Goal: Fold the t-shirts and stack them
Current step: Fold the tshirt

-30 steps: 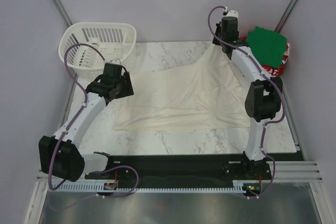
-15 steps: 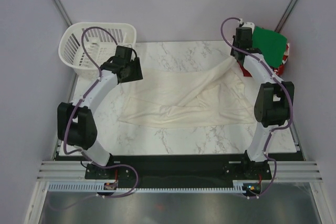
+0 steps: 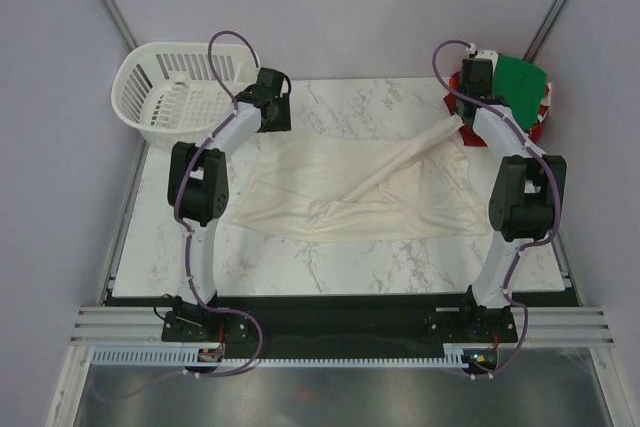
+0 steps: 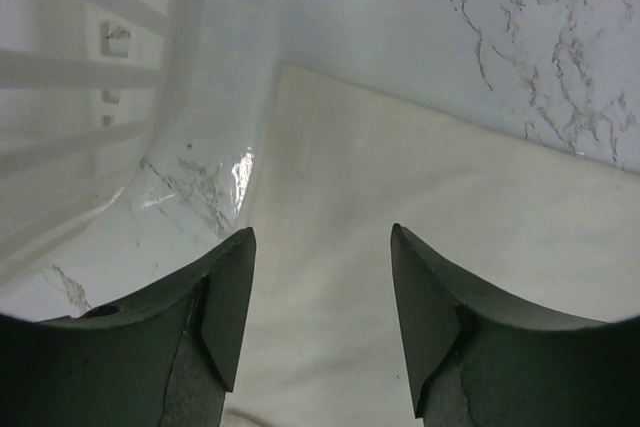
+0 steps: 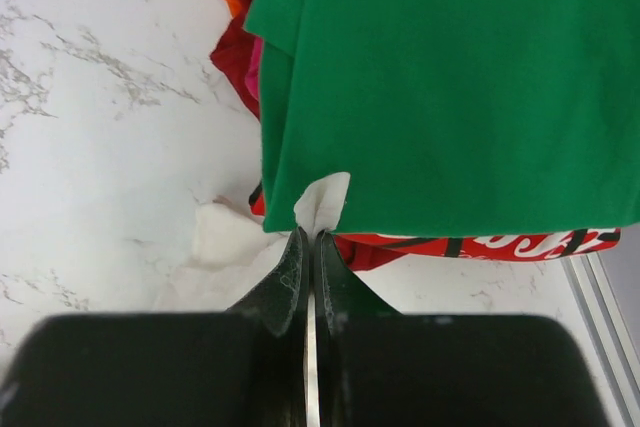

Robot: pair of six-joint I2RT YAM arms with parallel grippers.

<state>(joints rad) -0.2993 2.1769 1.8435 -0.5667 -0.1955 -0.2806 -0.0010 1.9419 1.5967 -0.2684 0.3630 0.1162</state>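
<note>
Both arms have swung out to the far edge, the right one dragging the cream shirt (image 3: pixel 370 187) back with it.
The shirt trails rumpled behind the right tool, unfolded. The left gripper (image 4: pixel 320 247) hovers over its corner with jaws apart, the basket (image 4: pixel 90 67) at its left. The outstretched right gripper (image 5: pixel 310 247) is clamped on a pinch of the shirt, with the green shirt (image 5: pixel 450 77) and red shirt (image 5: pixel 520 244) just beyond.

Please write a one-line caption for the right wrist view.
Right gripper shut on the cream cloth t-shirt, beside the green t-shirt lying on the red lettered t-shirt.
</note>
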